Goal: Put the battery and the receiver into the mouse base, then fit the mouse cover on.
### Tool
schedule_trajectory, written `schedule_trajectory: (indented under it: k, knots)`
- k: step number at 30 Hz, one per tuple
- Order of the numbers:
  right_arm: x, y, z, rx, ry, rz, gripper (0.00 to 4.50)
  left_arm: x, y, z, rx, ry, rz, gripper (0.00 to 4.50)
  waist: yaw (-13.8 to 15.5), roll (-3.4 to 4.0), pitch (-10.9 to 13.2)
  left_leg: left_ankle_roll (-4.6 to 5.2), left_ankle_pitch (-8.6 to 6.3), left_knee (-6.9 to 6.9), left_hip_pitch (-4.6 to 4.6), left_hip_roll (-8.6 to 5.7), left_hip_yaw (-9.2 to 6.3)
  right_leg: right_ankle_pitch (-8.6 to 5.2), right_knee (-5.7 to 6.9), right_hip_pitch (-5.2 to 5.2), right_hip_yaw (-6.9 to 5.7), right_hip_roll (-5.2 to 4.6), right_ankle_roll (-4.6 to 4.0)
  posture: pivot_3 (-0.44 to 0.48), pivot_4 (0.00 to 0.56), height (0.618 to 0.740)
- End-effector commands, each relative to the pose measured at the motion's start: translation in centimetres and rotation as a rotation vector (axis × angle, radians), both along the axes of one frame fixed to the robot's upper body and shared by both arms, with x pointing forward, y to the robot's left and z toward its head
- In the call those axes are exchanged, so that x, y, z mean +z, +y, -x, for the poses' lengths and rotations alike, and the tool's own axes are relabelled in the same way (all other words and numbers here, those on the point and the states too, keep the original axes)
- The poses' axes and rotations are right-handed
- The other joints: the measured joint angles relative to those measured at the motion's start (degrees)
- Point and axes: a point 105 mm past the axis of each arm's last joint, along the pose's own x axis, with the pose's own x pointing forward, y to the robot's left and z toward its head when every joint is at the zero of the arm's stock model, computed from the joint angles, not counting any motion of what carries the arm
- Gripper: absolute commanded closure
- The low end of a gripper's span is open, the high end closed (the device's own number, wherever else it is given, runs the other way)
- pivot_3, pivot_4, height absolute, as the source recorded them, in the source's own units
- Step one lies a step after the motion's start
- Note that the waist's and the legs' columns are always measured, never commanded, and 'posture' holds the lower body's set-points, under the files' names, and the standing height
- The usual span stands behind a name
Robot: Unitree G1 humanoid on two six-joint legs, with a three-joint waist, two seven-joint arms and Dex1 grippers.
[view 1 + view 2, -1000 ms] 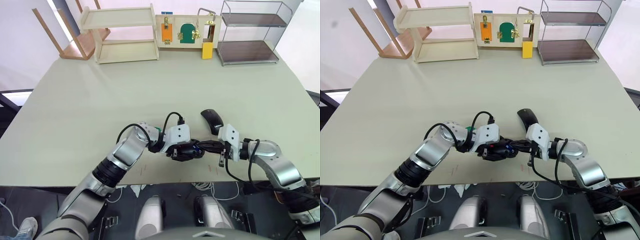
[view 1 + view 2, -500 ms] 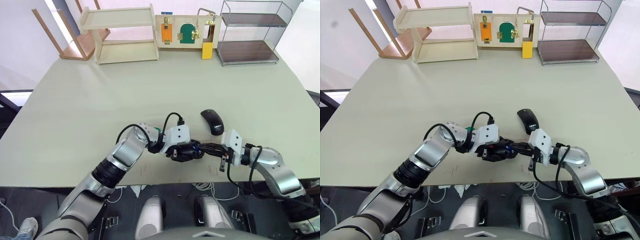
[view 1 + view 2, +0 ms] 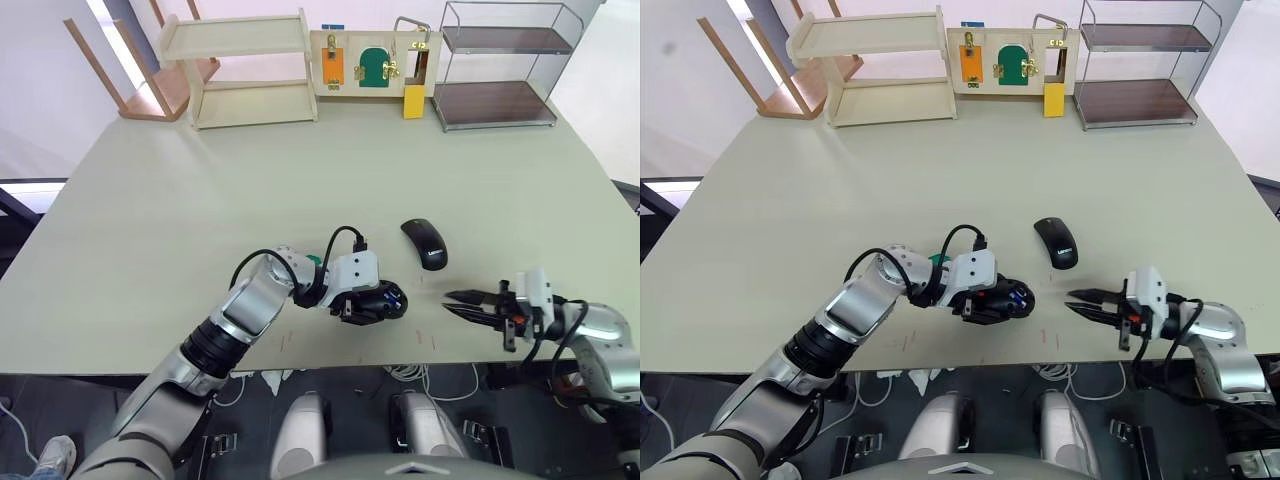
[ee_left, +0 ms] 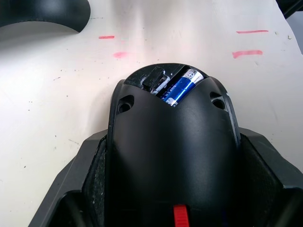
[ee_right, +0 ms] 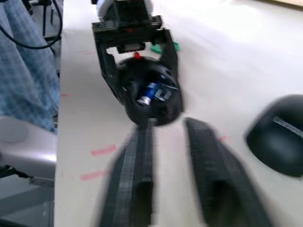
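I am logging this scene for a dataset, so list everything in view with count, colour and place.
mouse base: 1, black with red parts, near table edge, between the left tool's fingers
battery: 1, blue, seated in the mouse base
mouse cover: 1, glossy black, on the table beyond the base, apart from it
table: 1, pale green-grey, bearing everything
wooden shelf: 1, cream, far edge, left of centre
latch board: 1, pale with orange and green panels, far edge, centre
wire rack: 1, metal with dark shelves, far right
wooden chair: 1, brown, tipped, far left
left tool: 1, black, shut on the base
right tool: 1, black, open, right of the base, holding nothing
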Motion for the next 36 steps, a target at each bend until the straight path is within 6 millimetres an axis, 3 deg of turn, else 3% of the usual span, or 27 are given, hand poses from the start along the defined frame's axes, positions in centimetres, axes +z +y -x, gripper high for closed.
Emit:
schedule_trajectory:
  k: [1,4,5,14,15,17,27,31,34,36]
  knots:
    - [1.3,-0.8,-0.1,0.009,-0.067,-0.046,1.72,-1.1,0.6,0.3,0.016,0.037,-0.042,1.51,0.01,0.0,0.0,0.0,0.0,0.0,0.0,0.0,0.0,0.0,0.0,0.0,0.0,0.0,0.0,0.0,0.15,0.74]
    - [0.8,-1.7,0.2,0.019,-0.018,-0.061,0.31,-1.1,0.6,0.3,0.018,0.038,-0.039,1.51,0.02,0.01,0.01,0.0,0.0,0.0,0.0,0.0,0.01,0.01,0.0,0.0,0.02,0.0,-0.01,0.0,0.15,0.74]
    - [0.7,-2.0,0.1,0.011,-0.013,-0.066,0.05,-1.1,0.6,0.3,0.019,0.037,-0.04,1.51,0.04,0.01,0.01,0.0,0.0,0.0,0.0,0.0,0.02,0.02,0.0,0.0,0.02,0.0,-0.03,0.0,0.15,0.74]
    - [0.2,-2.5,0.4,0.026,-0.001,-0.069,0.05,-0.8,0.8,0.1,0.041,0.057,-0.02,1.51,0.01,0.05,0.03,0.0,0.0,0.0,0.03,0.0,0.06,0.06,0.02,0.0,0.07,-0.01,-0.09,0.0,0.15,0.74]
    - [0.3,-2.4,0.5,0.031,0.0,-0.073,0.0,-0.6,0.8,0.1,0.043,0.063,-0.009,0.52,0.01,0.05,0.03,0.0,0.0,0.0,0.03,0.0,0.06,0.06,0.03,0.0,0.07,0.0,-0.09,0.0,0.15,0.74]
    - [0.4,-2.4,0.5,0.034,0.005,-0.082,0.0,-0.3,0.7,0.1,0.047,0.066,0.005,0.04,0.06,0.09,0.05,0.0,0.0,0.0,0.03,0.0,0.06,0.06,0.03,0.0,0.07,-0.01,-0.09,0.0,0.15,0.74]
    - [0.5,-2.8,0.6,0.057,0.01,-0.068,0.0,2.6,0.7,-0.5,0.073,0.015,0.086,0.04,0.06,0.16,0.11,0.0,0.0,0.01,0.03,-0.01,0.08,0.05,0.05,-0.01,0.08,-0.01,-0.08,0.0,0.15,0.74]
    - [0.6,-3.1,0.6,0.053,0.016,-0.065,0.0,6.0,0.6,0.6,0.006,-0.019,0.14,0.04,0.09,0.17,0.17,0.0,0.0,0.01,-0.03,-0.01,0.08,0.06,0.05,-0.06,0.08,-0.02,-0.09,0.0,0.15,0.74]
    - [0.5,-3.4,0.7,0.056,0.022,-0.056,0.0,7.5,0.7,1.5,-0.033,-0.015,0.17,0.04,0.27,0.19,0.18,0.0,0.0,0.04,-0.04,-0.03,0.09,0.06,0.05,-0.05,0.08,-0.06,-0.08,0.0,0.15,0.74]
    - [0.8,-3.4,0.4,0.062,0.018,-0.055,0.0,8.6,1.8,1.8,-0.041,-0.025,0.179,0.04,0.26,0.19,0.18,0.0,0.0,0.03,-0.03,-0.03,0.1,0.06,0.05,-0.04,0.08,-0.07,-0.08,0.0,0.15,0.74]
